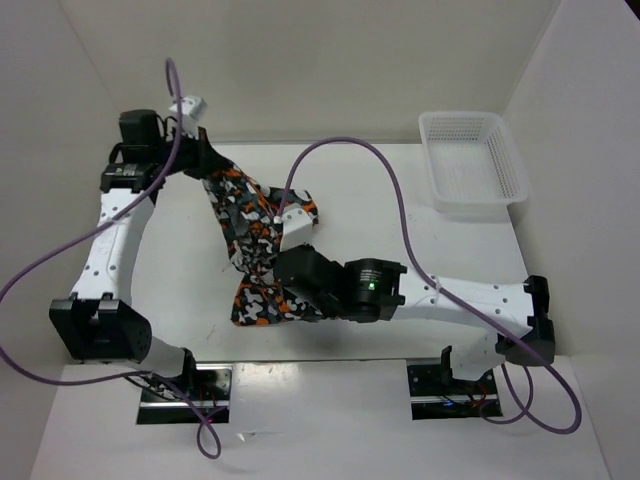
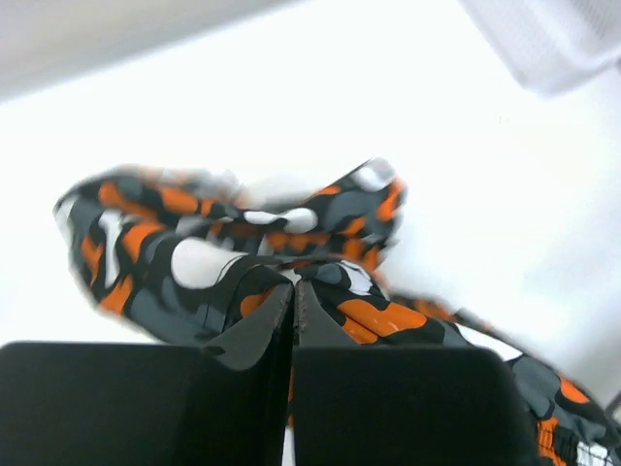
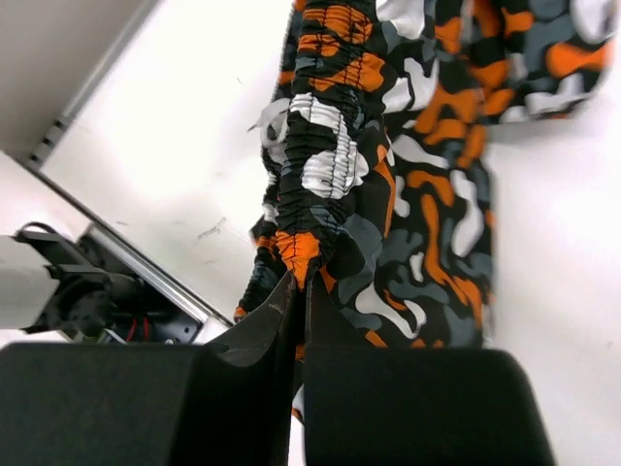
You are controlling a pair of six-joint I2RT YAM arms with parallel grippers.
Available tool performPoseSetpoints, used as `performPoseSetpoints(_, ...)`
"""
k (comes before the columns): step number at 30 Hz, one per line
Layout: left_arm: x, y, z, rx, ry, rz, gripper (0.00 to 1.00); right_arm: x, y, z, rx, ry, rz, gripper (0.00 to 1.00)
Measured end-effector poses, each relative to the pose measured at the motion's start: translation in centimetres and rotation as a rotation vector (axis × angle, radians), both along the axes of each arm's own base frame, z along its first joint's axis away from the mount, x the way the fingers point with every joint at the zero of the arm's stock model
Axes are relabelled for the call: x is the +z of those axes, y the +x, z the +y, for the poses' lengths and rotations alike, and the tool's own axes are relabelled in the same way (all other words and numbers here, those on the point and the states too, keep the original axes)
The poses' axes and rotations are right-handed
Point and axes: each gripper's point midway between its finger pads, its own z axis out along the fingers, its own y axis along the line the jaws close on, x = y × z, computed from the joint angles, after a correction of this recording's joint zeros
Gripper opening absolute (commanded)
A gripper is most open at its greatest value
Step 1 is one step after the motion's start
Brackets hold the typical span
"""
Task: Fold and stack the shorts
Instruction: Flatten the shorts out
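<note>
The shorts (image 1: 250, 235), in an orange, black, grey and white camouflage print, hang stretched between my two grippers above the middle of the white table (image 1: 400, 210). My left gripper (image 1: 207, 170) is shut on their far end; in the left wrist view (image 2: 294, 288) the cloth (image 2: 223, 243) bunches at its closed fingertips. My right gripper (image 1: 288, 268) is shut on the gathered elastic waistband (image 3: 320, 155), seen in the right wrist view (image 3: 301, 282). The lower part of the shorts drapes down onto the table (image 1: 262, 305).
A white plastic mesh basket (image 1: 470, 160) stands at the table's back right corner and shows blurred in the left wrist view (image 2: 553, 39). Purple cables (image 1: 400, 190) arc over the table from both arms. White walls close in the back and sides.
</note>
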Motion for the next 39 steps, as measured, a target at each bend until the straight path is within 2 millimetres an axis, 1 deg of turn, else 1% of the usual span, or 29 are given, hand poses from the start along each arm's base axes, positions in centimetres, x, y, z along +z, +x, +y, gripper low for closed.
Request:
performPoseSetpoints(3, 5.7, -0.9, 1.7, 0.035, -0.001, -0.121, 0.00, 2.9, 0.1, 0.1, 0.040, 0.028, -0.055, 0.00)
performPoseSetpoints(6, 11.4, -1.7, 2.2, 0.045, 0.004, -0.243, 0.00, 5.7, -0.1, -0.5, 0.071, 0.088, -0.093, 0.00)
performPoseSetpoints(8, 14.8, -2.4, 1.8, 0.022, 0.002, -0.325, 0.00, 8.2, -0.3, -1.5, 0.072, 0.158, -0.114, 0.00)
performPoseSetpoints(10, 17.5, -2.9, 1.1, -0.016, -0.004, -0.402, 0.00, 10.5, 0.1, -2.8, 0.054, 0.235, -0.128, 0.00)
performPoseSetpoints(12, 19.4, -2.8, -0.2, -0.062, -0.011, -0.454, 0.00, 12.4, 1.0, -4.7, 0.017, 0.319, -0.125, 0.00)
performPoseSetpoints(13, 19.8, -2.2, -1.3, -0.093, -0.017, -0.464, 0.00, 12.9, 2.4, -6.1, -0.025, 0.367, -0.122, 0.00)
performPoseSetpoints(14, 20.1, -1.6, -2.2, -0.115, -0.022, -0.474, 0.18, 12.9, 3.8, -7.6, -0.075, 0.395, -0.115, 0.00)
performPoseSetpoints(15, 20.0, -0.5, -3.3, -0.144, -0.027, -0.471, 0.40, 12.6, 5.4, -9.2, -0.130, 0.428, -0.102, 0.00)
performPoseSetpoints(16, 20.1, 0.5, -4.5, -0.171, -0.030, -0.478, 0.67, 11.7, 7.6, -11.2, -0.211, 0.444, -0.092, 0.00)
performPoseSetpoints(17, 19.3, 2.4, -5.7, -0.192, -0.033, -0.463, 0.80, 10.3, 9.2, -12.9, -0.271, 0.457, -0.068, 0.00)
performPoseSetpoints(18, 18.5, 4.1, -6.7, -0.205, -0.034, -0.446, 0.90, 8.3, 10.9, -15.0, -0.345, 0.465, -0.036, 0.00)
performPoseSetpoints(19, 16.9, 5.9, -7.6, -0.208, -0.033, -0.401, 0.92, 6.0, 12.5, -16.9, -0.413, 0.467, 0.009, 0.07)
performPoseSetpoints(20, 14.8, 7.8, -8.5, -0.207, -0.032, -0.337, 0.92, 3.6, 13.6, -18.5, -0.469, 0.476, 0.065, 0.16)
performPoseSetpoints(21, 12.9, 9.4, -9.1, -0.200, -0.025, -0.285, 0.94, 1.0, 14.6, -20.1, -0.528, 0.478, 0.122, 0.29)
performPoseSetpoints(22, 10.2, 10.6, -9.8, -0.191, -0.014, -0.219, 0.97, -1.9, 15.3, -21.8, -0.590, 0.473, 0.189, 0.49)
performPoseSetpoints(23, 8.1, 11.0, -10.2, -0.184, -0.001, -0.160, 0.99, -4.4, 15.7, -23.1, -0.648, 0.463, 0.254, 0.61)
performPoseSetpoints(24, 5.6, 10.9, -10.6, -0.175, 0.018, -0.081, 0.99, -6.3, 15.7, -23.9, -0.686, 0.446, 0.302, 0.72)
performPoseSetpoints(25, 3.6, 10.4, -10.8, -0.167, 0.036, -0.012, 0.99, -8.0, 15.5, -24.5, -0.714, 0.419, 0.349, 0.76)
performPoseSetpoints(26, 2.4, 9.8, -10.8, -0.156, 0.055, 0.034, 0.99, -8.9, 15.2, -24.6, -0.719, 0.403, 0.377, 0.80)
performPoseSetpoints(28, 1.0, 8.2, -10.9, -0.146, 0.082, 0.082, 0.94, -9.4, 14.9, -24.6, -0.715, 0.377, 0.393, 0.80)
performPoseSetpoints(29, 0.7, 6.8, -10.6, -0.144, 0.089, 0.102, 0.84, -9.4, 14.9, -24.7, -0.709, 0.368, 0.386, 0.78)
performPoseSetpoints(31, 0.6, 4.1, -9.6, -0.135, 0.088, 0.097, 0.73, -9.4, 14.9, -24.9, -0.706, 0.342, 0.373, 0.75)
performPoseSetpoints(33, 0.0, 0.2, -7.9, -0.119, 0.086, 0.100, 0.58, -9.6, 14.9, -25.2, -0.711, 0.303, 0.364, 0.70)
performPoseSetpoints(34, -0.3, -1.5, -7.2, -0.110, 0.085, 0.094, 0.58, -9.8, 15.1, -25.1, -0.710, 0.277, 0.359, 0.70)
performPoseSetpoints(35, -0.8, -2.6, -6.5, -0.098, 0.085, 0.094, 0.61, -9.9, 15.2, -24.7, -0.697, 0.256, 0.359, 0.70)
performPoseSetpoints(36, -1.7, -3.8, -5.9, -0.091, 0.085, 0.094, 0.69, -10.1, 15.4, -24.0, -0.680, 0.229, 0.362, 0.70)
performPoseSetpoints(37, -2.9, -4.8, -5.5, -0.086, 0.091, 0.110, 0.76, -10.6, 15.7, -23.0, -0.656, 0.202, 0.376, 0.70)
performPoseSetpoints(38, -4.6, -5.5, -5.2, -0.081, 0.098, 0.134, 0.79, -10.9, 16.1, -21.9, -0.631, 0.171, 0.385, 0.70)
performPoseSetpoints(39, -6.5, -6.1, -4.8, -0.071, 0.106, 0.166, 0.84, -11.2, 16.6, -20.7, -0.604, 0.147, 0.396, 0.71)
